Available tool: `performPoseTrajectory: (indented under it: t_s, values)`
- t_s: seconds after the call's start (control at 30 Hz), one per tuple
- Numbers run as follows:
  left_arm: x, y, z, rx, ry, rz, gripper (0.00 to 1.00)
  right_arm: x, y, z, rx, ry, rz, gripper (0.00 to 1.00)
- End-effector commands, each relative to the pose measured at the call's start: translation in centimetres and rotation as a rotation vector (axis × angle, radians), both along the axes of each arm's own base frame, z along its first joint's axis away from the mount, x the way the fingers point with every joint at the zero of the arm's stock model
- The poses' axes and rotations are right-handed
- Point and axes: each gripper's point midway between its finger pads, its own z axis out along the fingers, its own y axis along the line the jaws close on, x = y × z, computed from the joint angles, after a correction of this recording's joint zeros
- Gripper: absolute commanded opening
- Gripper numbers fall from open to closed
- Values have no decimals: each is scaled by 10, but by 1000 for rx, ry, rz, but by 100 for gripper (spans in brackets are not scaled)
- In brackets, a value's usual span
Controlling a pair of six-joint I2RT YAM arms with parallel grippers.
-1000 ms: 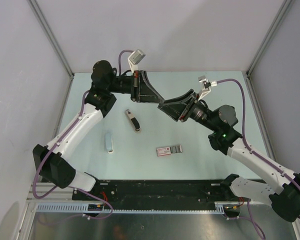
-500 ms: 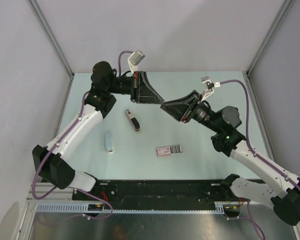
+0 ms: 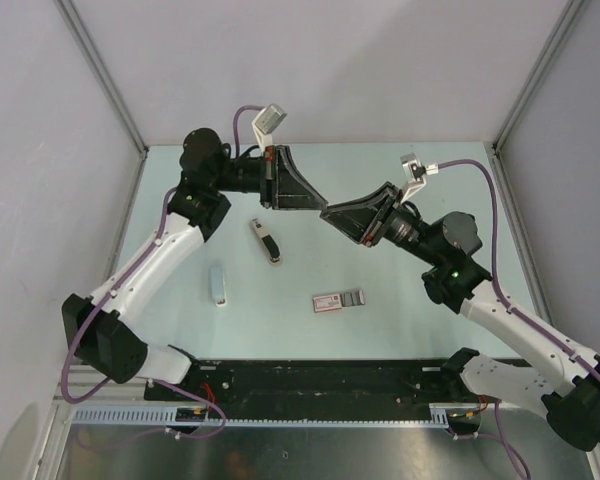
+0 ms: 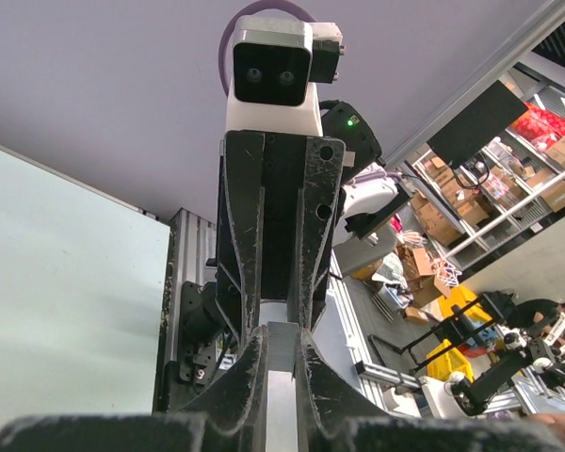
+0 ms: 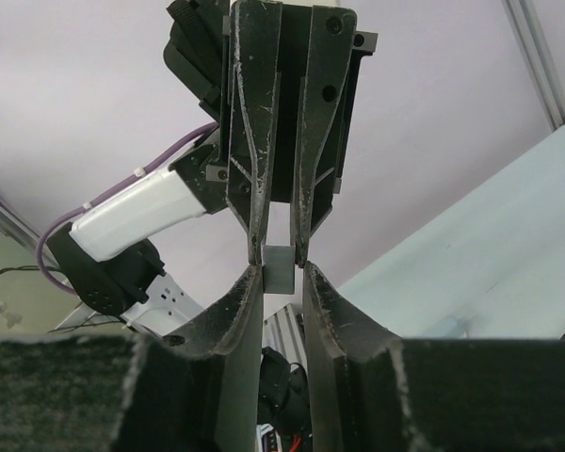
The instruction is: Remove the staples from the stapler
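Note:
The stapler (image 3: 267,241), a small black bar with a silvery strip, lies on the table left of centre, with no gripper near it. Both grippers meet tip to tip in the air above the table's back middle. My left gripper (image 3: 314,205) is shut on a silvery strip of staples (image 4: 282,377) that runs along between its jaws (image 4: 282,331). My right gripper (image 3: 329,214) closes on the strip's grey end (image 5: 280,267) between its fingertips (image 5: 281,275), just below the left gripper's tips.
A small staple box (image 3: 337,300) lies on the table in front of the centre. A pale blue oblong object (image 3: 218,284) lies at the left. Grey walls enclose the table's back and sides.
My right gripper has hardly moved, staying tip to tip with the left. The left arm's elbow has moved a little left. The things on the table have not moved.

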Motion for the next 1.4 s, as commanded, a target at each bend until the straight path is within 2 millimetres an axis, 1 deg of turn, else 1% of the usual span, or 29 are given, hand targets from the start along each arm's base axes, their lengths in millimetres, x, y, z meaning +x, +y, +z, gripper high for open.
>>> performPoseTrajectory:
  t_s: [0.0,0.17,0.27,0.4,0.43,0.47,0.53,0.57,0.6,0.67,0.8,0.9,0.97,1.03,1.1,1.2,1.37]
  values:
    - [-14,4,0,-11,-49,-18,17,-5,-8,34,67,-74,-15,18]
    - [-15,5,-4,-10,-61,-18,22,-2,-8,27,42,-52,-28,13]
    - [-16,6,-3,-12,-72,-14,37,0,-7,23,29,-37,-35,11]
    - [-15,8,0,-15,-99,3,51,4,-7,14,-1,-11,-51,9]
    - [-14,10,1,-14,-105,11,57,5,-7,10,-12,-3,-57,8]
    - [-11,10,1,-9,-109,24,61,6,-8,6,-28,10,-62,8]
    - [0,12,-2,23,-117,84,67,9,-9,-6,-70,41,-79,8]
    - [7,14,-5,42,-119,121,83,12,-10,-15,-99,64,-91,8]
    - [15,15,-11,70,-114,166,91,14,-11,-25,-132,88,-106,8]
    - [34,18,-25,139,-148,266,97,20,-16,-56,-232,168,-144,8]
    - [63,31,-63,283,-253,435,99,25,-33,-128,-471,328,-231,7]
    - [83,44,-97,410,-335,529,99,20,-48,-179,-655,440,-282,6]
    - [91,53,-122,495,-374,570,100,15,-58,-209,-774,501,-318,5]
    - [94,60,-145,563,-404,579,99,8,-67,-234,-885,540,-357,4]
    - [96,66,-164,616,-415,581,99,1,-73,-254,-982,565,-390,3]
    - [96,73,-184,670,-423,578,98,-4,-75,-273,-1070,582,-421,3]
    - [91,79,-205,718,-427,565,97,-10,-71,-301,-1158,607,-421,3]
